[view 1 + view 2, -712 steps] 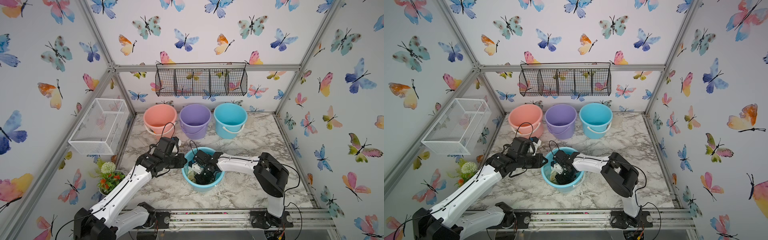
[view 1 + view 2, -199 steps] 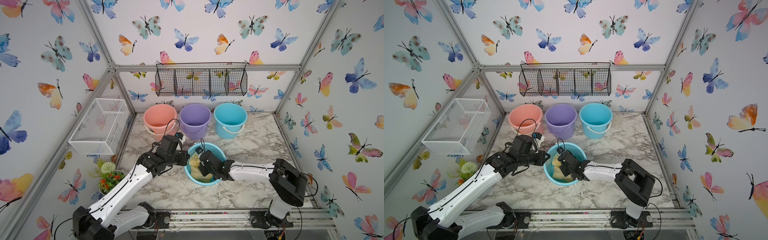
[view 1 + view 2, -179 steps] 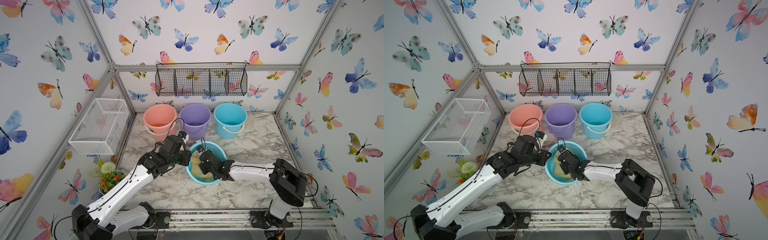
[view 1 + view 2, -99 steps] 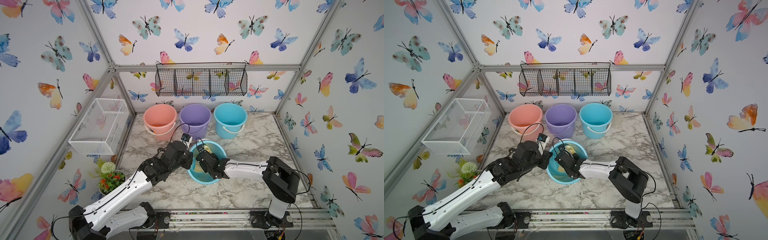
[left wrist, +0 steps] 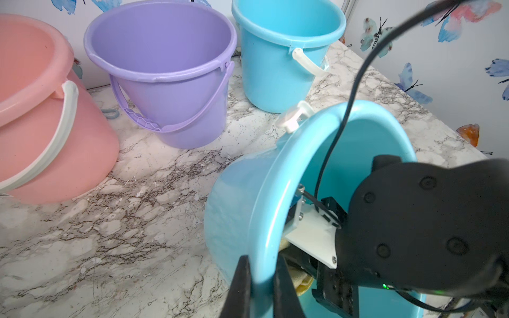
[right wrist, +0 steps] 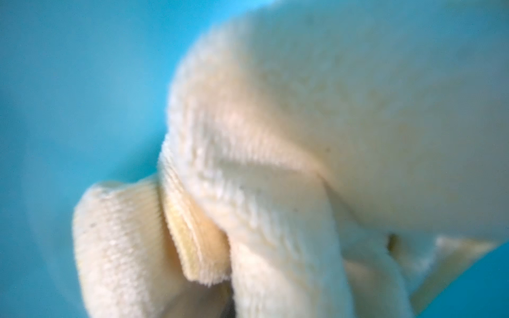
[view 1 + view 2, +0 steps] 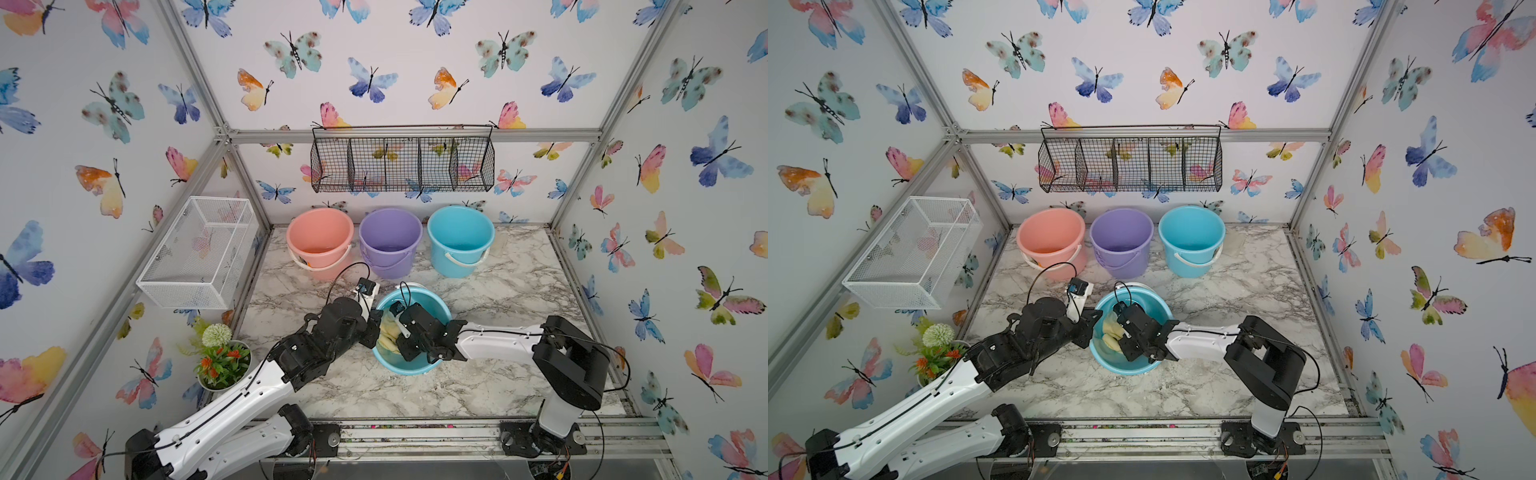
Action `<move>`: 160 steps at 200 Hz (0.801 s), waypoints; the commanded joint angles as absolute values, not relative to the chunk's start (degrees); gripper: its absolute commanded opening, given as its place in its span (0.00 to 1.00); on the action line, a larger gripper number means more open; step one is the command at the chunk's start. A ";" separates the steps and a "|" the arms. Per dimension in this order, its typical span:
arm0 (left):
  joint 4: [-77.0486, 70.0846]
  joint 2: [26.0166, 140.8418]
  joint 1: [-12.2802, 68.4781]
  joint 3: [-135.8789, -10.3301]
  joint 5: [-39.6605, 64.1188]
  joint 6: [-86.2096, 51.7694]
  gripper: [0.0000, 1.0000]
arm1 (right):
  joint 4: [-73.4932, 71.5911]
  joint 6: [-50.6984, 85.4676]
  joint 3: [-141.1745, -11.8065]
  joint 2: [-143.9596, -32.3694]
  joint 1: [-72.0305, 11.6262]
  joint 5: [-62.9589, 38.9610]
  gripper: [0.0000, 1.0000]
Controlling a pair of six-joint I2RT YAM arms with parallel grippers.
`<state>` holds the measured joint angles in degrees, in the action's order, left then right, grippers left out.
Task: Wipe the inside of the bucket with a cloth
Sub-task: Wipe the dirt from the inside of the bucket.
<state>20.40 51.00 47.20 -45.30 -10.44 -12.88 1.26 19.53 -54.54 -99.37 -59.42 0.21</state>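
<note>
The left fingers (image 5: 239, 286) clench the rim of the light blue bucket (image 7: 417, 366), holding it tipped on the tabletop (image 7: 507, 291) so the right arm (image 7: 494, 343) can reach in. The right fingers, hidden inside, seem clamped on the pale yellow cloth (image 7: 388, 332), which they press against the inner wall.

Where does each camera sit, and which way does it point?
Top views: high at the front, looking down at the marble table; the left arm and right arm meet at the tilted blue bucket.
Left wrist: on the left arm, looking along its tool clamping the bucket's rim; right arm shows.
Right wrist: inside the bucket, close on the cloth; no body shows.
Wrist views share: bucket, cloth.
</note>
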 commanded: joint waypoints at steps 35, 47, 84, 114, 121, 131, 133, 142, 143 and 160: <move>18.30 51.13 46.80 -44.88 -8.30 -20.09 0.00 | -18.71 19.68 -50.20 -99.31 -59.41 3.53 0.02; 18.49 50.66 46.80 -44.24 -7.74 -20.47 0.00 | -20.93 18.15 -50.10 -99.40 -59.41 7.76 0.02; 18.90 48.29 46.80 -42.48 -7.21 -20.74 0.00 | -23.50 11.85 -52.49 -100.64 -59.41 24.12 0.02; 19.79 47.42 46.78 -42.60 -7.75 -20.72 0.00 | -17.50 6.81 -57.05 -104.69 -59.41 38.93 0.02; 19.95 47.37 46.84 -42.63 -7.91 -20.66 0.00 | -15.83 5.62 -57.68 -105.47 -59.41 41.41 0.02; 20.12 47.24 46.77 -42.79 -8.13 -20.65 0.00 | -14.14 4.19 -57.92 -106.11 -59.41 44.19 0.02; 20.15 47.23 46.76 -42.80 -8.23 -20.61 0.00 | -13.86 3.93 -57.85 -106.20 -59.41 44.73 0.02; 20.38 47.26 46.80 -42.89 -8.51 -20.60 0.00 | -12.36 3.07 -57.74 -106.54 -59.44 46.59 0.02; 20.39 47.23 46.78 -42.89 -8.52 -20.63 0.00 | -12.15 2.98 -57.70 -106.62 -59.43 46.72 0.02; 20.55 47.22 46.72 -42.89 -9.17 -20.44 0.00 | -6.31 3.14 -58.68 -107.56 -59.41 48.47 0.02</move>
<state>19.20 48.47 46.37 -42.54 -10.20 -20.84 -14.52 5.56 -56.77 -106.02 -59.86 38.17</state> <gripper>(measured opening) 0.107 0.095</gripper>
